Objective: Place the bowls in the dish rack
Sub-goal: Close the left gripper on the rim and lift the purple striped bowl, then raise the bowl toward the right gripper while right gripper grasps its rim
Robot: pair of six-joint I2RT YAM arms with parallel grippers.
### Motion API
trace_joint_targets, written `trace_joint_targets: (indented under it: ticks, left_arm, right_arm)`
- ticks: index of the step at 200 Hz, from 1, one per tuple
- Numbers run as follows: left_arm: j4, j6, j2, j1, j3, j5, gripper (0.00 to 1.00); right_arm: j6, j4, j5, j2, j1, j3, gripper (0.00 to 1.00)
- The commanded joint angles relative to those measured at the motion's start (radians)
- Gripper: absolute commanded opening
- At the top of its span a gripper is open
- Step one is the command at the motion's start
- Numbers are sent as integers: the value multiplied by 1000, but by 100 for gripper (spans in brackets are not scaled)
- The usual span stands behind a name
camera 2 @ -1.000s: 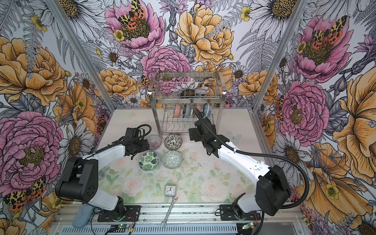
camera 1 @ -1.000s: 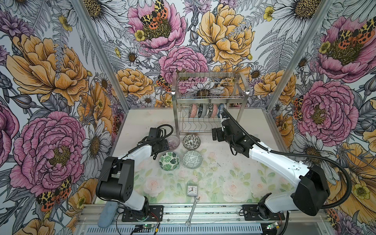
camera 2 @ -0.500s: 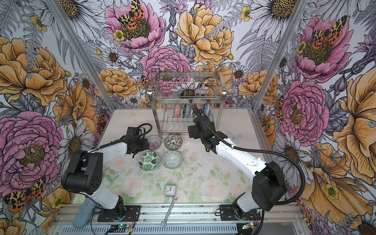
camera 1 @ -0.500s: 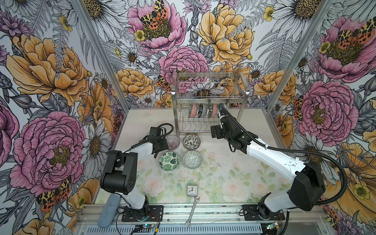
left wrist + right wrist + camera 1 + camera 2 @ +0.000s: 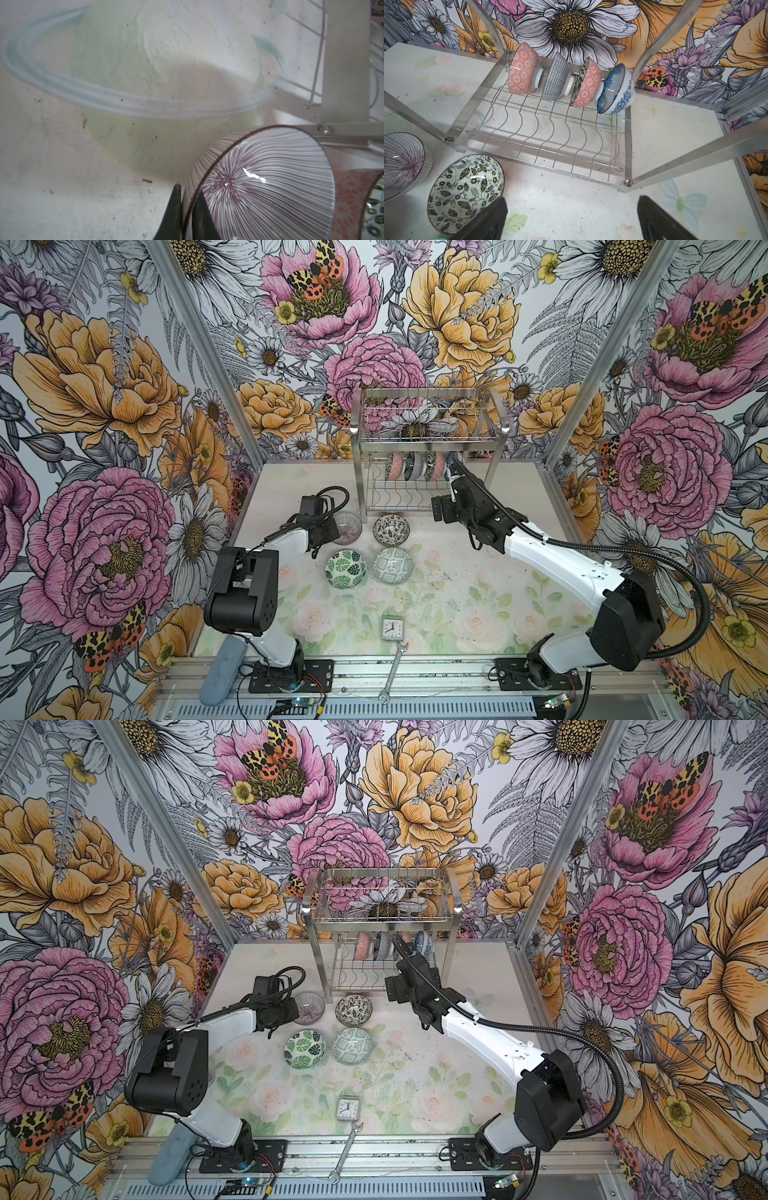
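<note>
The steel dish rack (image 5: 428, 439) stands at the back, and its lower tier (image 5: 550, 145) holds several bowls on edge, from a pink one (image 5: 523, 68) to a blue-white one (image 5: 616, 89). My left gripper (image 5: 188, 205) is shut on the rim of a purple-striped bowl (image 5: 270, 187), one finger inside and one outside. That bowl (image 5: 348, 526) sits on the table by the rack's front left leg. A black-white floral bowl (image 5: 391, 529), a green leaf bowl (image 5: 345, 569) and a grey-green geometric bowl (image 5: 392, 566) lie close by. My right gripper (image 5: 571, 216) hangs open and empty before the lower tier.
The rack's front left leg (image 5: 345, 62) stands right behind the striped bowl. A small alarm clock (image 5: 392, 628) and a wrench (image 5: 392, 672) lie near the front edge. A grey-blue oblong object (image 5: 222, 668) rests at the front left by the left arm's base.
My left gripper has closed onto the striped bowl's rim. The right arm has shifted slightly left in front of the rack, still open.
</note>
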Motion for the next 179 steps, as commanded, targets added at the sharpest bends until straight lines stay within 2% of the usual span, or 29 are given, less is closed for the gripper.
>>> trace_joint_targets:
  ticks: [1,42,92,146,179]
  left_arm:
    - [-28,10,-63,11,29,-41,0]
    - [-84,15,-241,-20,35,-57,0]
    - [-148,-24,-421,-201,75,-154,0]
    - [-138,-66,-382,-401,162,-226,0]
    - [-97,-62,-289,-467,226,-226,0]
  right_arm:
    - [-16,10,3,-54,-4,-2,100]
    - [-8,-7,-34,-98,-3,-18,100]
    - [1,-52,-97,-181,-3,-3,100]
    - [88,-64,-243,-209,6,28,100]
    - [101,-55,-248,-169,54,31,100]
